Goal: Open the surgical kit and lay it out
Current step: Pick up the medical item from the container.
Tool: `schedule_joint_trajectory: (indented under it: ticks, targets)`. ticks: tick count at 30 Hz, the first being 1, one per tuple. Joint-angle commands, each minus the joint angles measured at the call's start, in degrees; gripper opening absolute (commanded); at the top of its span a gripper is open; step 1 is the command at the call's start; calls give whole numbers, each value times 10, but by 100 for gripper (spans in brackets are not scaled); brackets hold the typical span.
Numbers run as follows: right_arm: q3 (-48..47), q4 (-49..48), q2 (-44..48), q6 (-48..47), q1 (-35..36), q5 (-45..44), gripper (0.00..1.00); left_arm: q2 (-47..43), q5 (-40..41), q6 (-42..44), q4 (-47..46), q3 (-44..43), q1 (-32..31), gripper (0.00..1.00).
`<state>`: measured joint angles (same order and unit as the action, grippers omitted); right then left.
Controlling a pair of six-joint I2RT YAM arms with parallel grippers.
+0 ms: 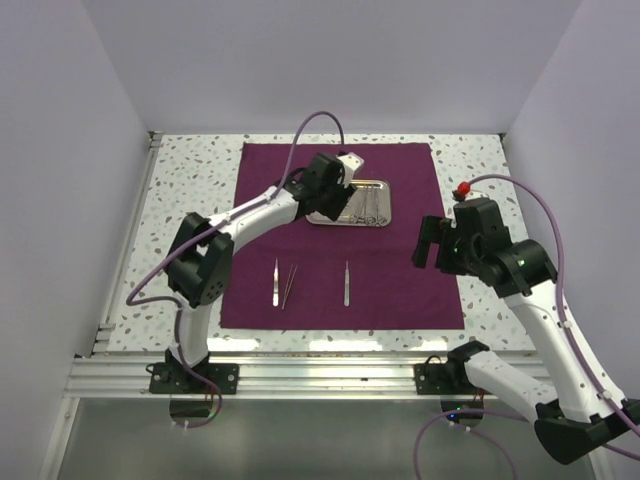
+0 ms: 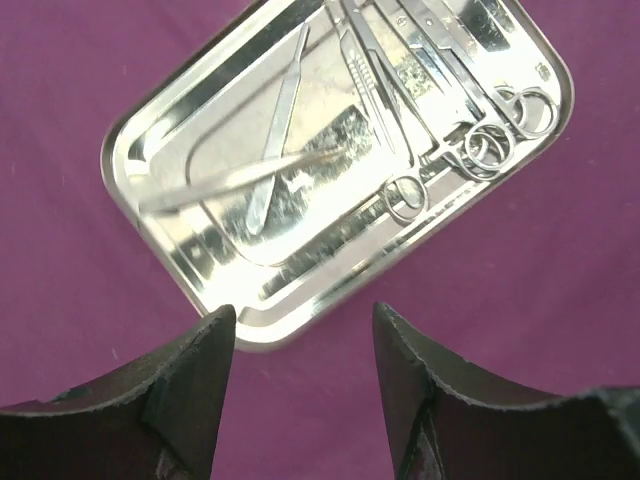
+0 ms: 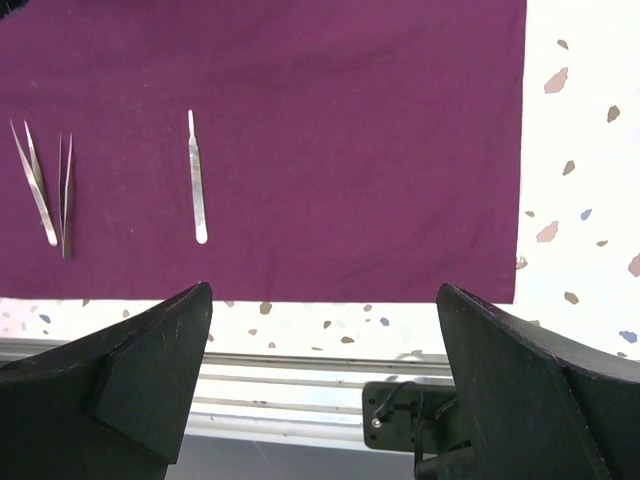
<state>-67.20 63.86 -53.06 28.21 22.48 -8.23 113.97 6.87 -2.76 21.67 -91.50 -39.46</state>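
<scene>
Left gripper [image 2: 300,318] hovers over the tray [image 2: 330,140] edge, fingers apart, empty; right gripper [image 3: 325,295], spread wide, hangs to the tray's right.

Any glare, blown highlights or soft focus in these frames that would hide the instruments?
Left wrist: the tray mirrors the lights in bright patches, yet the instruments in it are readable. Right wrist: the table looks washed out beside the cloth; the tweezers are sharp. Top external: even, soft light, but the left arm covers part of the tray.

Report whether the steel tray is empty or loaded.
Loaded: the left wrist view shows the steel tray holding ring-handled instruments and a flat handle.
</scene>
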Motion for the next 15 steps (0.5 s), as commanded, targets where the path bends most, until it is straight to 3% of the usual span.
schedule_joint_trajectory:
  ticks: [1, 9, 15]
  targets:
    - [-18, -22, -9, -10, -1, -22, 98, 40, -124, 173, -40, -43, 32, 60]
    - [-6, -51, -42, -3, -2, -19, 98, 126, -257, 259, -36, -141, 88, 59]
    - [-33, -49, -97, -35, -2, -24, 98, 172, -273, 258, -55, -183, 93, 59]
